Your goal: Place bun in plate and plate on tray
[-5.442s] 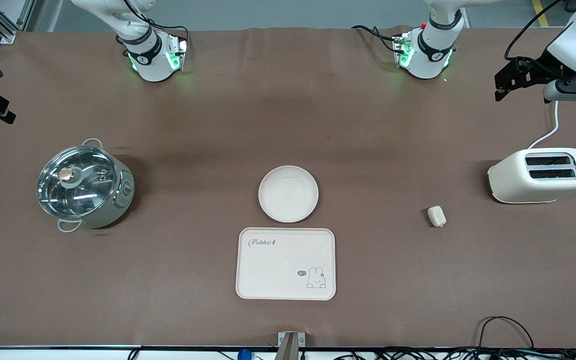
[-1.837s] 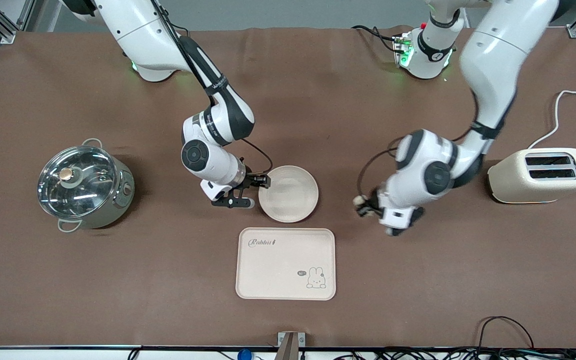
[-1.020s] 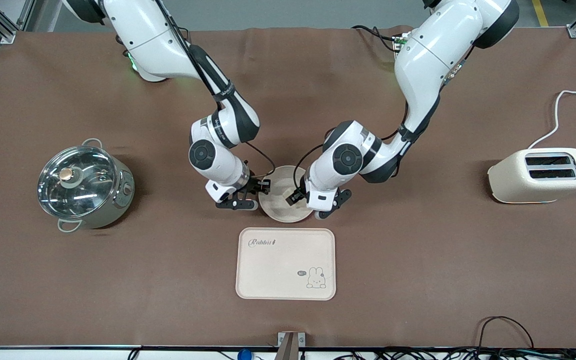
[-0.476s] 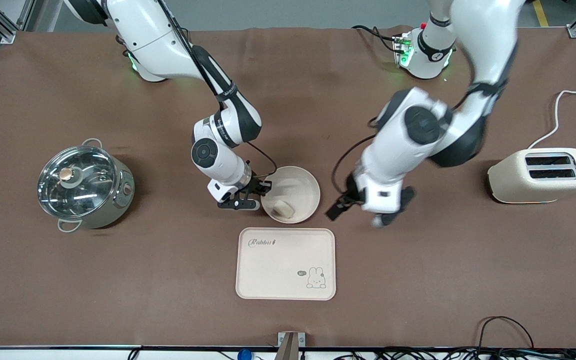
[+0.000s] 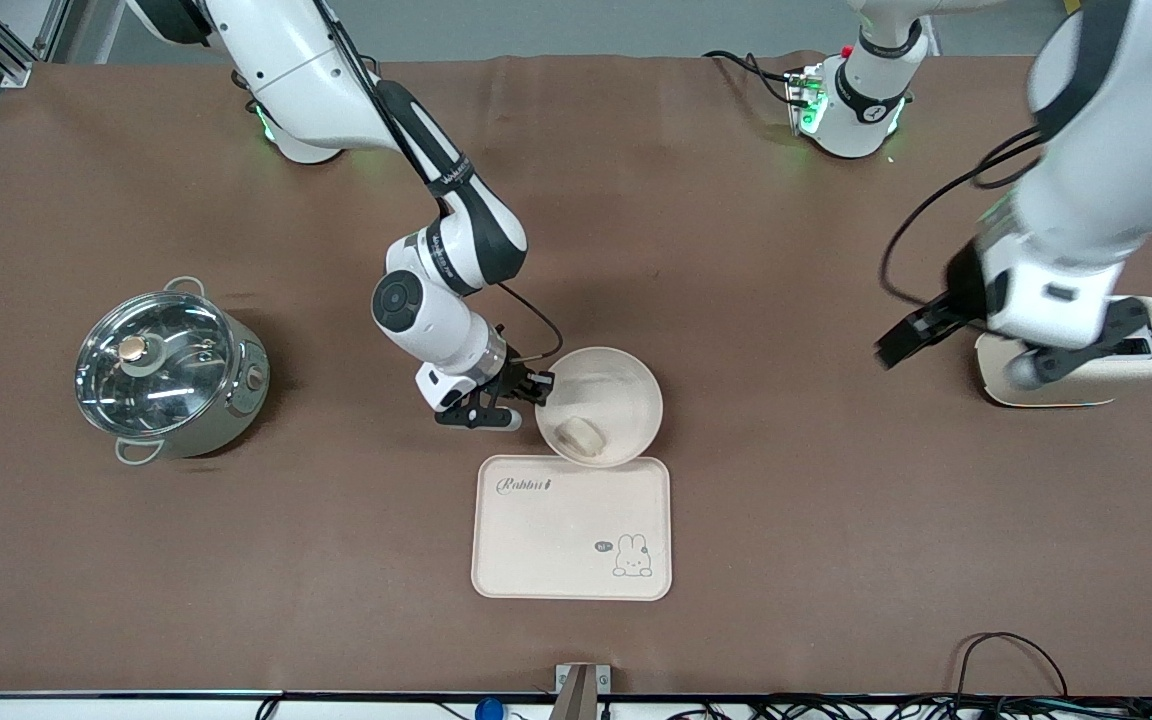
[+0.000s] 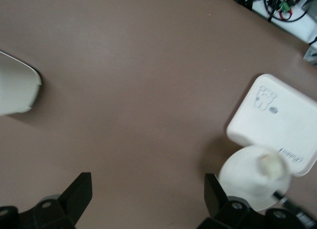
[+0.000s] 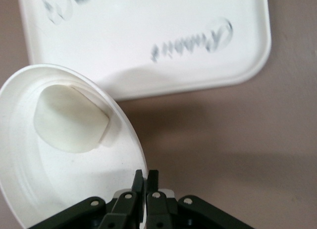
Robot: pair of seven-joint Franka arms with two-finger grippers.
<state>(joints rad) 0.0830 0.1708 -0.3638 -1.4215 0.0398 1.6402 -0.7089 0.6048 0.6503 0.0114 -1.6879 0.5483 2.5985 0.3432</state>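
Plate (image 5: 608, 392) held the bun (image 5: 579, 436), rim overlapping tray (image 5: 572, 540) edge | I saw right end effector (image 5: 528, 388) clamped on its rim, tray lying nearer the camera | left end effector (image 5: 911, 338) spread apart, moving away over bench (image 5: 796, 560) by toaster (image 5: 1086, 372)

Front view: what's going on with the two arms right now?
The right gripper is shut on the rim of the round cream-white plate, with the plate's near edge over the cream rectangular "Rabbit" tray. The small cream-white bun sits in the plate. The left gripper is open and empty, up near the cream toaster at the left arm's end of the table.
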